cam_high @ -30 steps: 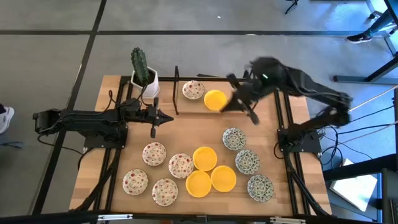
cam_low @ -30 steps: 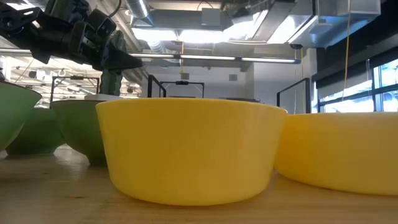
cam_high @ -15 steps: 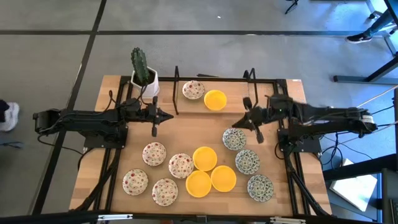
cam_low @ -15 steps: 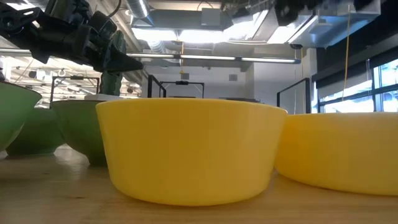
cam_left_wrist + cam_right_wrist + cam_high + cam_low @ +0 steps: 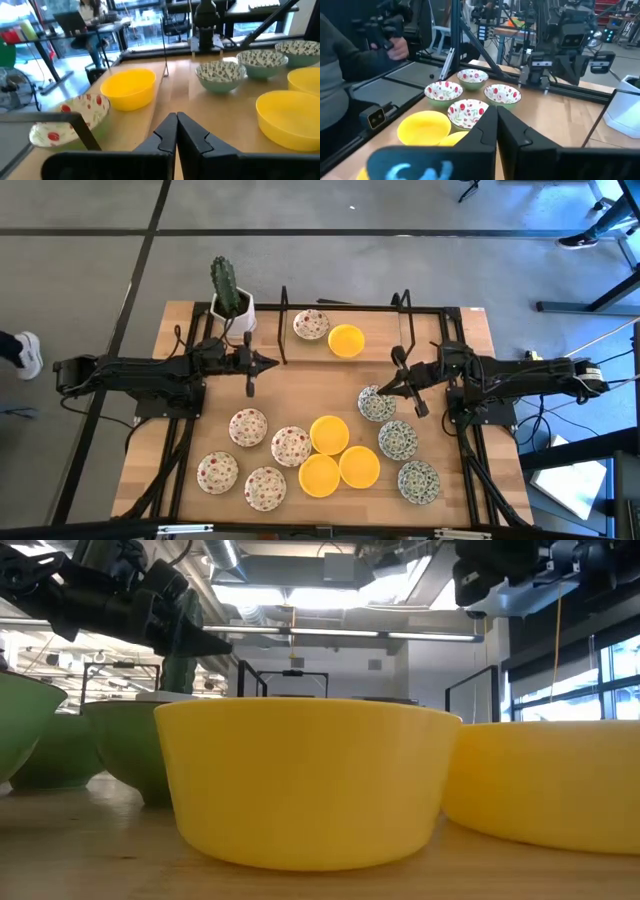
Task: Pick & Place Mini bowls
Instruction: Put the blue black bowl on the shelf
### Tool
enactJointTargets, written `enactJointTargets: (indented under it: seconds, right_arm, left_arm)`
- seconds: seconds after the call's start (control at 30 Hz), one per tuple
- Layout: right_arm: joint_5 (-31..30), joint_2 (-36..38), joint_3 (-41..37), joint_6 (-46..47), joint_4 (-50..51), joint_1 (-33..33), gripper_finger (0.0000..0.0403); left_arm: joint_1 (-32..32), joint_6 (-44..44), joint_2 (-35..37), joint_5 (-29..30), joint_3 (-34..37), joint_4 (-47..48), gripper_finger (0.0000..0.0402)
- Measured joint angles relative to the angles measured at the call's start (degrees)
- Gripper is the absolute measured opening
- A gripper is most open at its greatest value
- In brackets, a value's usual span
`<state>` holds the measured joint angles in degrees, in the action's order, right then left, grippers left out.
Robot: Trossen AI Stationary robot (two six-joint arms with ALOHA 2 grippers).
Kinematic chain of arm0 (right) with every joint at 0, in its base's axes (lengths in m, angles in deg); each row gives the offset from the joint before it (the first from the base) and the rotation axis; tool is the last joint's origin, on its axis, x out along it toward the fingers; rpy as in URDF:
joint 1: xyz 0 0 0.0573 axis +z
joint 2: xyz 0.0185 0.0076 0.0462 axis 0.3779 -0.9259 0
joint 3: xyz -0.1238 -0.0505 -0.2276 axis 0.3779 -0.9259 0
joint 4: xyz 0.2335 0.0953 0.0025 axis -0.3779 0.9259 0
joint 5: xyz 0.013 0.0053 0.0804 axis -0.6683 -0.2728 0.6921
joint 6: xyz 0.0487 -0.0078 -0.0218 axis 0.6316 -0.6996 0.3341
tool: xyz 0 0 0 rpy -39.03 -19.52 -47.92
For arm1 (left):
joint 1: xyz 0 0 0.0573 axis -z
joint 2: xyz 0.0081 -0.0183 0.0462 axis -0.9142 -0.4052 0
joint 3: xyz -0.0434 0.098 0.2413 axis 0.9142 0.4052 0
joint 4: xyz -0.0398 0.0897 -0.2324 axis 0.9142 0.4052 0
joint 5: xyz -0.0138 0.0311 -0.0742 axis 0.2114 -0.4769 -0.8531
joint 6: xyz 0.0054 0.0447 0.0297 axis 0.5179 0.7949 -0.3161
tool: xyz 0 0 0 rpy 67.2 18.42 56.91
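Several mini bowls stand on the wooden table. Red-speckled ones [image 5: 247, 426] are at the near left, yellow ones [image 5: 329, 434] in the middle, and green-blue patterned ones [image 5: 398, 440] at the right. One red-speckled bowl [image 5: 311, 324] and one yellow bowl [image 5: 346, 340] rest at the far side. My left gripper [image 5: 273, 364] is shut, level, pointing toward the table's right, with nothing in it [image 5: 176, 116]. My right gripper [image 5: 380, 390] is shut and empty [image 5: 496, 110], pointing left above the rim of a green-blue bowl [image 5: 376, 404].
A white pot with a cactus [image 5: 231, 305] stands at the far left corner. Black frame posts [image 5: 284, 325] rise at the far edge. Bare wood lies between the two grippers. A person's hand [image 5: 395, 47] shows beyond the table in the right wrist view.
My right gripper has come down from high over the far yellow bowl, moving toward the table's near and right edges. It now stands level above the green-blue bowl, still shut and empty. No bowl has moved.
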<state>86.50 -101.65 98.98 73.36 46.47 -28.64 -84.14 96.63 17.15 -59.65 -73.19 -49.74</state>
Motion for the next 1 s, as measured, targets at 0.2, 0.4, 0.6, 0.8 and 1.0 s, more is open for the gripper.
enactJointTargets:
  seconds: [0.2,0.4,0.6,0.8,1.0]
  right_arm:
    - [-0.04,-0.02,0.00,-5.56,-2.26,-0.09,0.0009]
    - [0.12,-0.02,0.00,-2.57,-0.79,-0.24,0.0006]
    - [0.06,-0.04,-0.74,-4.33,3.00,1.90,0.0003]
    - [-4.20,-0.04,-2.32,-4.88,-1.90,1.73,0.0004]
    - [-5.07,-1.06,-2.36,-9.90,-3.11,1.70,0.0004]
  left_arm:
    - [-0.04,6.15,-0.07,0.00,0.00,-14.39,0.0003]
    - [-0.04,10.74,-0.05,-0.52,-0.04,-21.12,0.0001]
    - [-0.04,14.84,-0.07,-1.08,-0.07,-18.05,0.0001]
    - [-0.05,18.22,-0.14,-1.60,-0.07,-13.24,0.0003]
    - [-0.04,19.50,-0.14,-1.58,-0.07,-14.08,0.0002]
